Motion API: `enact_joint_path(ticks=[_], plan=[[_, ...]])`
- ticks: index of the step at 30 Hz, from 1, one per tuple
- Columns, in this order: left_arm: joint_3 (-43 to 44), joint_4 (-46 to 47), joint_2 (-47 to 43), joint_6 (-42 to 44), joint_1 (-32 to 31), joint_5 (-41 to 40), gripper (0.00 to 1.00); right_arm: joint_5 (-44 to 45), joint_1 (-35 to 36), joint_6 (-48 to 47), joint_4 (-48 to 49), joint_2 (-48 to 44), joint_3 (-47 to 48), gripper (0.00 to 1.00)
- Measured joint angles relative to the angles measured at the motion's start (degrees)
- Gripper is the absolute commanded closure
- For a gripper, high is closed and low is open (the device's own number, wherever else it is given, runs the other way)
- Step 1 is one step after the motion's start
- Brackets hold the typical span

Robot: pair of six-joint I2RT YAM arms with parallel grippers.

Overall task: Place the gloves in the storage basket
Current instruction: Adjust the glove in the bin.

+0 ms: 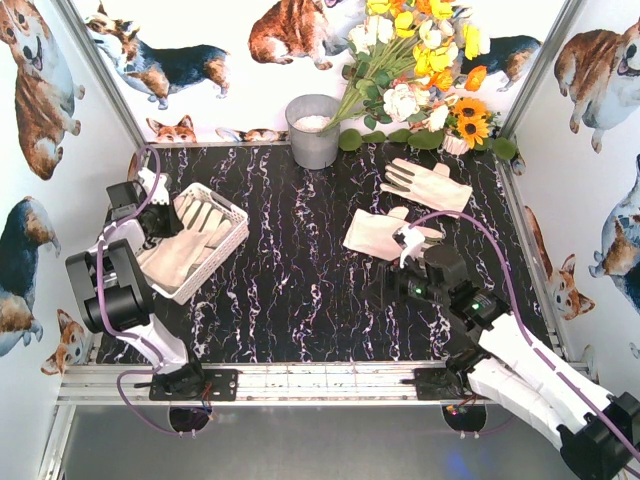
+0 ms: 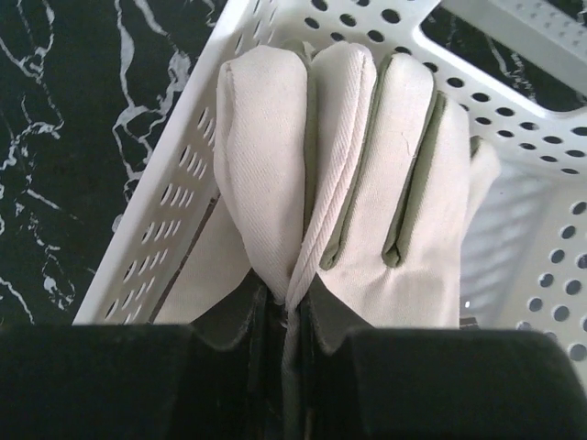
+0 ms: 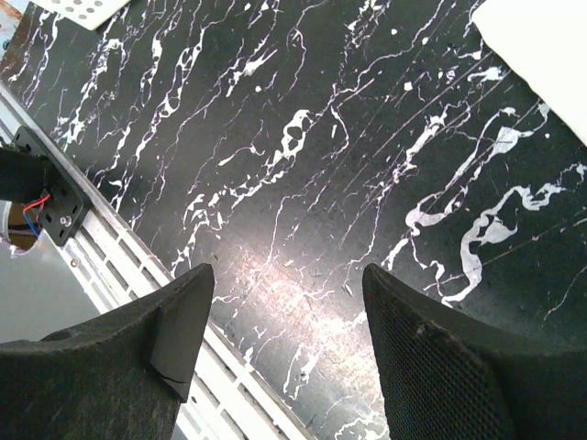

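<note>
Two gloves (image 1: 425, 183) lie on the black marble tabletop (image 1: 300, 280) beside the right gripper (image 3: 289, 321), whose jaws stand apart and empty. Inside the storage basket (image 1: 240, 213), the left gripper (image 2: 287, 301) pinches a third glove (image 2: 348, 165).

Cream gloves (image 2: 367, 174) with grey-olive patches, white perforated basket (image 2: 550, 229), black white-veined table (image 1: 320, 270).

Black, white-veined table (image 1: 300, 290) below, corgi-print walls (image 1: 40, 90) around. Grey bucket (image 1: 313, 130) upright at the far edge. Just beside it, yellow, white and orange flowers (image 1: 420, 60).
</note>
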Motion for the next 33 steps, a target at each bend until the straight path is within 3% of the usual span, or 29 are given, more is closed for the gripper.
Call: enact_joint_path(ticks=[9,18,21,33], plan=[[5.42,-5.86,0.42,5.42,-1.49,6.88,1.00,-0.33,0.00,-0.20,1.79,1.77,0.83,0.32],[11.69,-10.21,8.13,10.91,-5.86,3.30,1.00,-0.50,0.00,-0.83,3.10,4.79,1.77,0.33],[11.63,-9.42,9.22,11.32,-5.88,1.27,0.93,-0.50,0.00,-0.85,3.43,5.27,1.95,0.33],[5.92,-0.07,5.92,9.33,-6.36,-6.99,0.45,-0.50,0.00,0.02,4.07,4.85,1.95,0.33]])
